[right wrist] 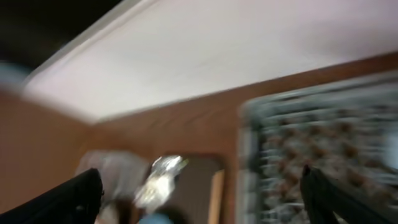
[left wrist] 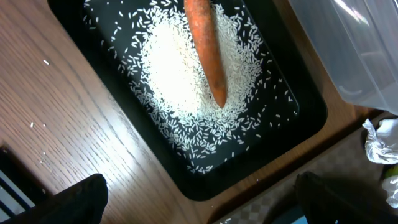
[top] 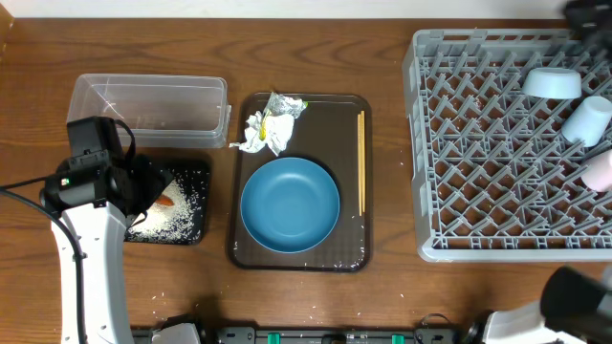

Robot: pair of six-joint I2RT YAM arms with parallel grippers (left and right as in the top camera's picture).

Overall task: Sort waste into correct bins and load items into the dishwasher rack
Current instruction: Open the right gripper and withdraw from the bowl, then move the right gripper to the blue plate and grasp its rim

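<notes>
My left gripper (left wrist: 202,199) hangs open over the near edge of the black tray (left wrist: 261,168), which holds white rice (left wrist: 180,81) and an orange carrot piece (left wrist: 208,56). The clear tub (top: 148,105) stands behind it. On the brown tray (top: 339,134) lie crumpled tissue (top: 260,134), a silver wrapper (top: 285,105), the big dark blue bowl (top: 290,204) and chopsticks (top: 361,162). The grey rack (top: 478,143) holds a light blue bowl (top: 552,83), a white cup (top: 585,121) and a pink cup (top: 600,172). My right gripper (right wrist: 202,199) is open and empty; its view is blurred.
Loose rice grains lie scattered on the wooden table (top: 215,287) around the black tray and in front of the brown tray. The right arm (top: 579,296) shows at the front right corner, below the rack. A white wall runs behind the table.
</notes>
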